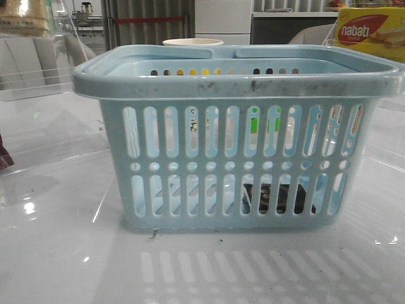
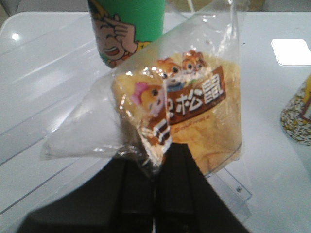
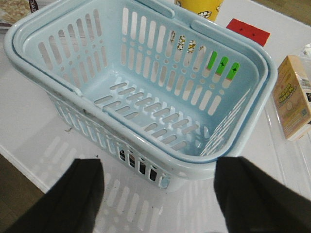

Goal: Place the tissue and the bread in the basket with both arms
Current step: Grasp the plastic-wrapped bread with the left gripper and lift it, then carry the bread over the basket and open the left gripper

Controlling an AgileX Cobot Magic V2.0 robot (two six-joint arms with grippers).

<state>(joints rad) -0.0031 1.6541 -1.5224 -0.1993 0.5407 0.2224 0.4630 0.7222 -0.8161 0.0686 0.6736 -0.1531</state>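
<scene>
Front view: the basket (image 1: pixel 240 152) is sitting on the glossy white surface (image 1: pixel 63 253), facing the camera broadside. Behind its lower slots, toward the right half, the dark tissue (image 1: pixel 276 197) is lying flat against the near wall. A nabati box (image 1: pixel 372 33) is standing behind the basket at upper right, and a pale cup rim (image 1: pixel 193 42) is peeking over the far edge.

On the left wrist camera, the left gripper (image 2: pixel 155 160) is clamping shut on the bread (image 2: pixel 187 114), pinching the clear wrap at its lower edge, with the brown label facing the lens. A green cartoon-printed cup (image 2: pixel 127 29) is standing beyond it on the surface.

On the right wrist camera, the right gripper (image 3: pixel 158 194) is hovering with jaws spread wide and empty, over the basket's near rim. Only a dark sliver of the tissue (image 3: pixel 127 157) is showing through the near wall's slots. A tan carton (image 3: pixel 292 97) and a red packet (image 3: pixel 248 31) are lying beside the basket.
</scene>
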